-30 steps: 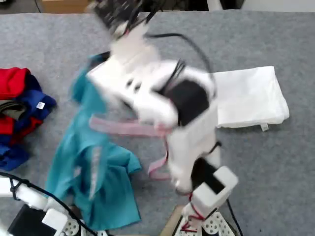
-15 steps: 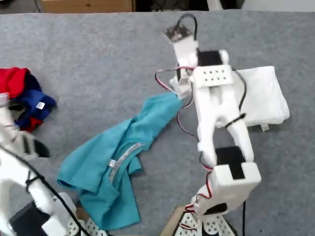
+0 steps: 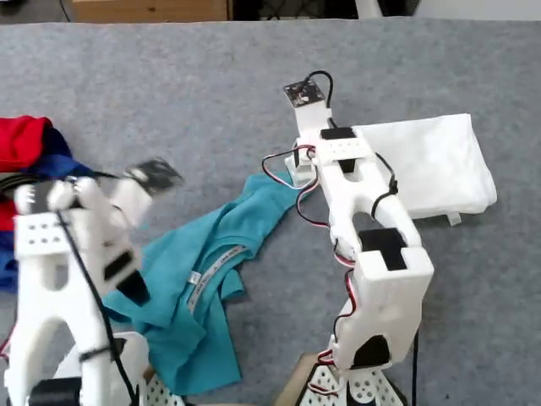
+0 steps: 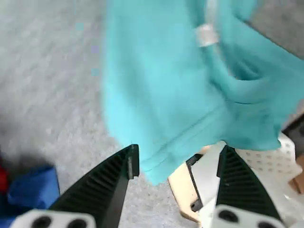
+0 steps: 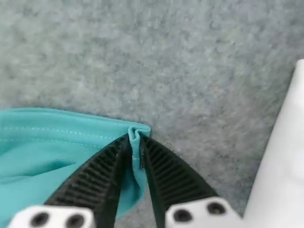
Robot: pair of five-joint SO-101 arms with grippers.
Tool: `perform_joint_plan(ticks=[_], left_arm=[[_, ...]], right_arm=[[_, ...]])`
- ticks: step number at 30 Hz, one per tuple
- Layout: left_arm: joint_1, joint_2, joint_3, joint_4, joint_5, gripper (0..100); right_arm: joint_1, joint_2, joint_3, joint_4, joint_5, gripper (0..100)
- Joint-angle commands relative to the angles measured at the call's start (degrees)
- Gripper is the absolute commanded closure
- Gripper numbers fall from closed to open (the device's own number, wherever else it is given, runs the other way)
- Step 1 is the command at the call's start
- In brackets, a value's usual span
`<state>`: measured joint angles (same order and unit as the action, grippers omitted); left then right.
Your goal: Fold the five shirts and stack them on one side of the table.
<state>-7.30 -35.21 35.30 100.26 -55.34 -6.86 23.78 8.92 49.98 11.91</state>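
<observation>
A teal shirt (image 3: 203,279) lies crumpled across the table's front middle. My right gripper (image 5: 136,142) is shut on a corner of the teal shirt (image 5: 52,152), pinching it just above the grey cloth; in the high view that gripper (image 3: 297,173) sits at the shirt's far right tip. My left gripper (image 4: 176,159) hangs open above the near left hem of the teal shirt (image 4: 185,90), with nothing between its fingers. A folded white shirt (image 3: 427,165) lies at the right. A pile of red and blue shirts (image 3: 34,161) sits at the left edge.
The grey felt table (image 3: 169,85) is bare along the back. The left arm (image 3: 72,262) rises over the front left, partly covering the shirt pile. Arm bases (image 3: 355,372) stand at the front edge.
The right arm has held the teal shirt's corner near the white shirt and lowered it to the table. The left arm has swung in from the left edge to above the shirt's near left side.
</observation>
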Motion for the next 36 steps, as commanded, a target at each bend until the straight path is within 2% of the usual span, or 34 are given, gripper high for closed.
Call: perform_joint_plan(ticks=[1,4,10,12,16,19,21,24,28,30,36], left_arm=[[8.84,-3.60,5.76,0.62,0.09,72],[12.35,-4.22,10.86,-0.44,1.67,72],[12.97,-3.69,11.21,-1.67,1.32,72],[13.41,-2.81,13.05,-4.40,1.49,72],[12.53,1.49,19.21,-14.15,2.81,72],[9.19,6.07,21.41,-25.32,10.99,72],[7.25,9.58,20.09,-29.36,16.18,72],[5.85,14.59,14.81,-29.19,19.43,76],[4.26,20.31,6.73,-29.19,23.65,96],[3.12,22.77,2.77,-28.92,24.09,95],[2.07,28.84,-9.19,-20.57,23.74,91]], right_arm=[[1.67,0.13,-1.71,-0.88,-0.44,98.5],[1.67,0.13,-1.71,-0.97,-0.44,98.5],[1.58,0.22,-1.45,-2.02,-0.44,98.5],[1.58,0.22,-1.45,-2.02,-0.44,98.5],[1.41,0.22,-1.54,-2.11,-0.44,98.5],[1.41,0.22,-1.54,-2.11,-0.44,98.5],[1.41,0.22,-1.63,-2.11,-0.44,98.5],[1.41,0.22,-1.63,-2.11,-0.44,98.5],[1.41,0.22,-1.63,-2.11,-0.44,98.5],[1.41,0.22,-1.63,-2.11,-0.44,98.5],[2.29,0.31,-1.45,-5.80,0.09,98.5]])
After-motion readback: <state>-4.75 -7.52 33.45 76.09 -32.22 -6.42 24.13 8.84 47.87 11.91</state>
